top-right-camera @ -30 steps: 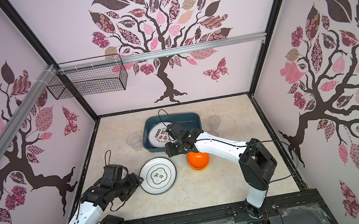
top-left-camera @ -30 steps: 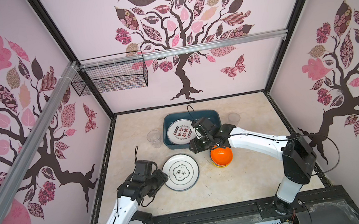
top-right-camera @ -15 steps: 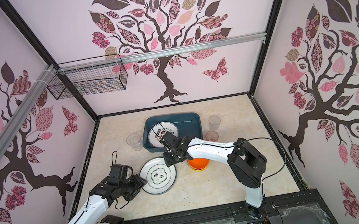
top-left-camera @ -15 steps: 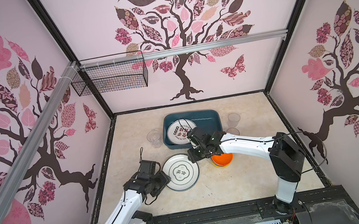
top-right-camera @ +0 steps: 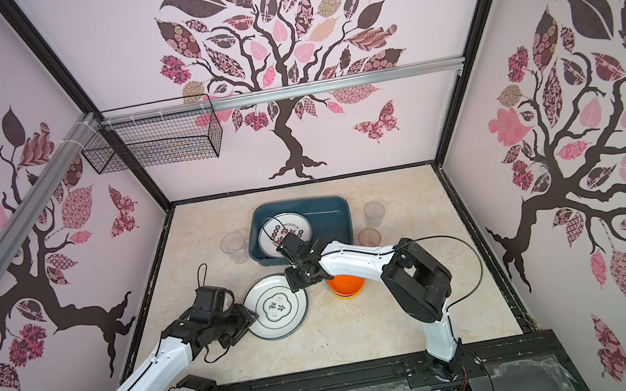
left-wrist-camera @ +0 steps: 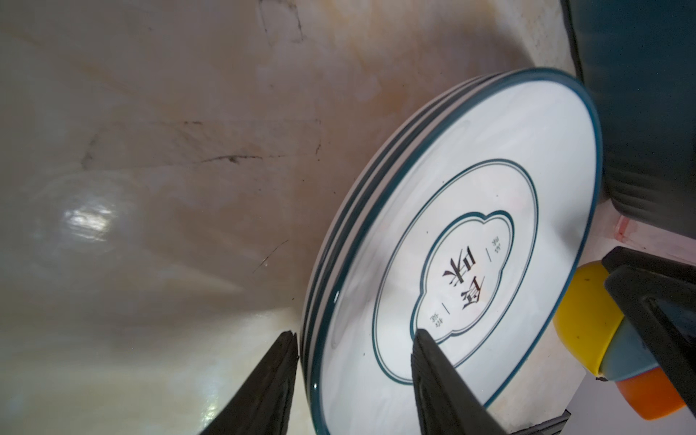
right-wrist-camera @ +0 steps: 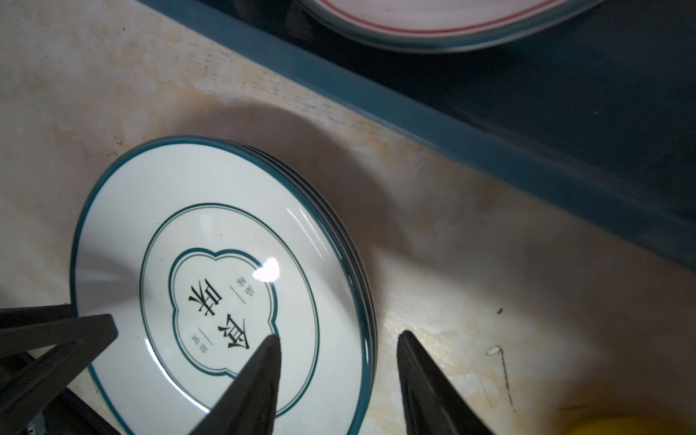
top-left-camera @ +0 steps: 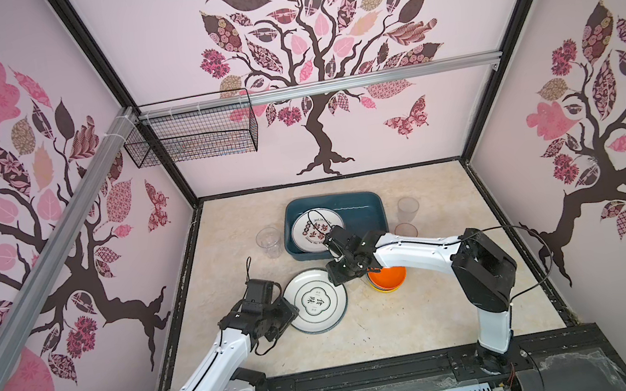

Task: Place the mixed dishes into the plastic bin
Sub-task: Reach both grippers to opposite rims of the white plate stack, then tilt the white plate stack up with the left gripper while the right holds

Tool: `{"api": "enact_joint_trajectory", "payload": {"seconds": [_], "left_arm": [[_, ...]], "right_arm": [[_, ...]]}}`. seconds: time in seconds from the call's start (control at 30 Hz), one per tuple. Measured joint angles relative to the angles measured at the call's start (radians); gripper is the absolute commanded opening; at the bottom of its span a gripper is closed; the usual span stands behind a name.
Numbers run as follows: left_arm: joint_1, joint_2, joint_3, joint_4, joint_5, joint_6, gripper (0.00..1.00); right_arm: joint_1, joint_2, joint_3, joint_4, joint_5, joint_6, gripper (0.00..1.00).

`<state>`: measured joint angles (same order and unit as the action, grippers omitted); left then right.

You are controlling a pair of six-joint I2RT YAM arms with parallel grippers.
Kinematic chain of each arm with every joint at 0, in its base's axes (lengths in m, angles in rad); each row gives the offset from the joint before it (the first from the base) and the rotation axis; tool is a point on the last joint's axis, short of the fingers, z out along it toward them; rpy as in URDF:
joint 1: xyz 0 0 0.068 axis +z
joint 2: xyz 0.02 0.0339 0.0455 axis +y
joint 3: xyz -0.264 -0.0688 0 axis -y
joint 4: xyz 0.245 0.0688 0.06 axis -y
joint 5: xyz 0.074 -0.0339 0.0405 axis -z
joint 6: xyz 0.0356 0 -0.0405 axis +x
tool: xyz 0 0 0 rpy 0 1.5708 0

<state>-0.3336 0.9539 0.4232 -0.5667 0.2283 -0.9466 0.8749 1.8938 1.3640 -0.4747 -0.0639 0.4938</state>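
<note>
Currently plate stack [top-left-camera: 315,300] sits on tabletop [top-left-camera: 407,329] just short of bin [top-left-camera: 366,222], so left jaws and right jaws, both half-open and gripping nothing, straddle opposite rims, presumably for a two-arm lift over the wall.

L arm [top-left-camera: 218,358] stretches low from its base, wrist turned inward; left gripper [top-left-camera: 294,313] has jaws partly apart. R arm [top-left-camera: 416,252]: elbow up, forearm reaching across to centre, right gripper [top-left-camera: 336,280] tipped down, jaws apart too.
</note>
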Motion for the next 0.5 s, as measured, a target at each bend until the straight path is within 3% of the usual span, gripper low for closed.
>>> {"api": "enact_joint_trajectory", "payload": {"seconds": [0.5], "left_arm": [[0.0,0.006,-0.012,0.013,0.003,-0.003,0.47]], "right_arm": [[0.0,0.04,0.018,0.008,-0.02,0.002,0.51]]}}
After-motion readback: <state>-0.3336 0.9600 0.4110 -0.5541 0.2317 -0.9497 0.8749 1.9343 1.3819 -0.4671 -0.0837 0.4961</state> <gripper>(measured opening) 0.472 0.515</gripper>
